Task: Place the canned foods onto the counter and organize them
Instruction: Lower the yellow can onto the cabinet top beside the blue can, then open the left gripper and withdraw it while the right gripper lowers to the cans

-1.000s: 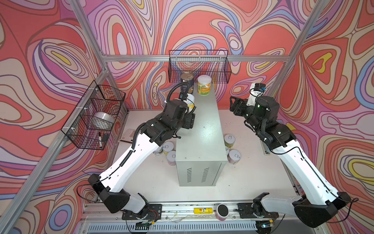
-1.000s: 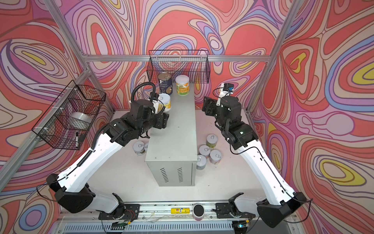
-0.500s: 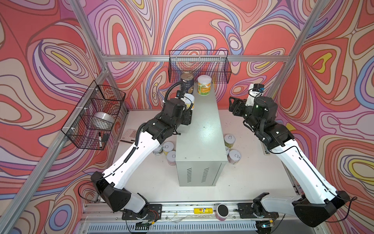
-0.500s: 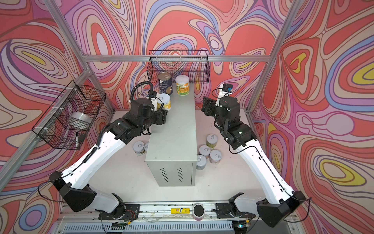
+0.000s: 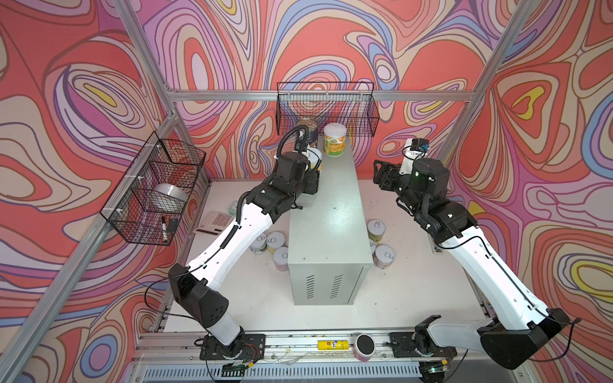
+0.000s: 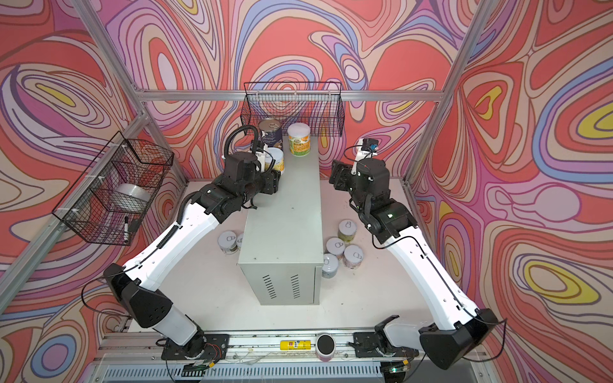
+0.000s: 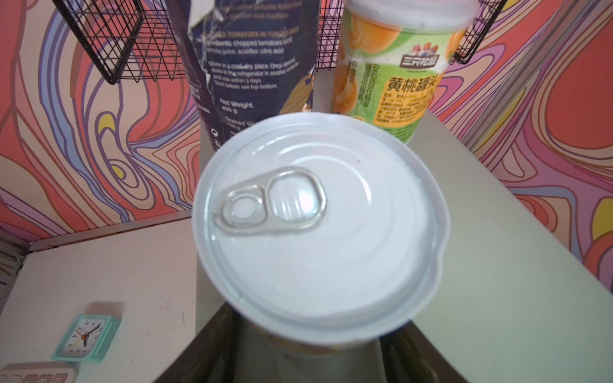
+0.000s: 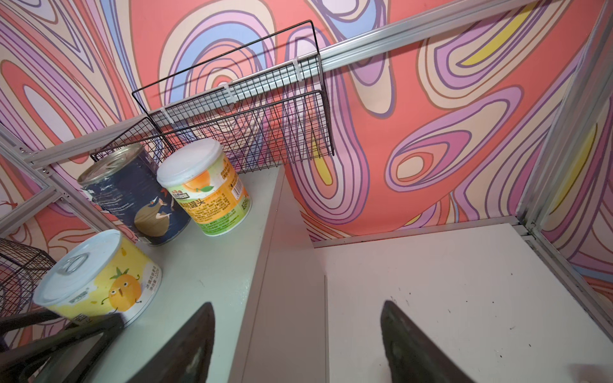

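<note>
The left gripper (image 5: 313, 174) was clamped on the yellow can (image 8: 99, 282), jaws drawn in against its sides. The can stood upright on the counter (image 5: 328, 232), at its left edge towards the far end. The left wrist view gave little more of the can than the white pull-tab lid in the middle of the picture, with dark fingers (image 7: 212, 348) low on either side. The right wrist view supplied the rest (a yellow label with a cartoon pineapple that has a face) and showed the base flat on the grey top.

Just behind it stood the dark-blue tin (image 8: 139, 199) and the peach can (image 8: 209, 189), side by side at the counter's far end below the wire basket (image 5: 326, 106).

The right gripper (image 8: 297, 305) hung off the counter's right side over the white tabletop (image 8: 447, 298), jaws wide apart with nothing between them.

Down on that tabletop, a top view showed three short cans (image 5: 276, 239) on the counter's left. A top view showed four short cans (image 6: 335, 247) on its right, a group the counter partly hid elsewhere.
</note>
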Controlling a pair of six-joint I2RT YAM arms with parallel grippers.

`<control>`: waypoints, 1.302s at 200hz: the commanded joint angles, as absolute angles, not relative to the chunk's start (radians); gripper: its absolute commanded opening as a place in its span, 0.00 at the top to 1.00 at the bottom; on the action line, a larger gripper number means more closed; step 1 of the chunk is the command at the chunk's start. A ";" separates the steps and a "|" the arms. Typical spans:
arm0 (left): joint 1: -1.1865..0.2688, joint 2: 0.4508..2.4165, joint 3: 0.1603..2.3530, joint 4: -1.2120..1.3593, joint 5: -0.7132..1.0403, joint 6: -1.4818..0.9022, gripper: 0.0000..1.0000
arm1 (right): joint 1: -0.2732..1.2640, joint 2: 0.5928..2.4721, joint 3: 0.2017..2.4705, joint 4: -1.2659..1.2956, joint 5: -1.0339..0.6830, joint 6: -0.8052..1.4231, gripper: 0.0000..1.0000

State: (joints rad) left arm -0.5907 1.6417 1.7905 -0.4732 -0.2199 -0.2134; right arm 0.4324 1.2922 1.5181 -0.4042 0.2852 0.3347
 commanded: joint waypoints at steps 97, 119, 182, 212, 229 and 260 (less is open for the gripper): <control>-0.547 1.723 1.870 -0.505 -0.206 -0.231 0.32 | 0.427 1.324 1.517 -0.391 0.309 0.320 0.19; -0.537 1.733 1.882 -0.505 -0.197 -0.233 0.32 | 0.427 1.324 1.517 -0.397 0.307 0.327 0.19; -0.534 1.748 1.893 -0.505 -0.176 -0.248 0.30 | 0.427 1.310 1.510 -0.419 0.306 0.334 0.19; -0.536 1.702 1.855 -0.502 -0.193 -0.248 0.01 | 0.427 1.297 1.490 -0.448 0.321 0.329 0.19; -0.536 1.666 1.843 -0.507 -0.199 -0.239 0.00 | 0.427 1.289 1.477 -0.479 0.335 0.323 0.19; -0.554 1.603 1.846 -0.563 -0.224 -0.217 0.00 | 0.428 1.245 1.440 -0.569 0.390 0.323 0.17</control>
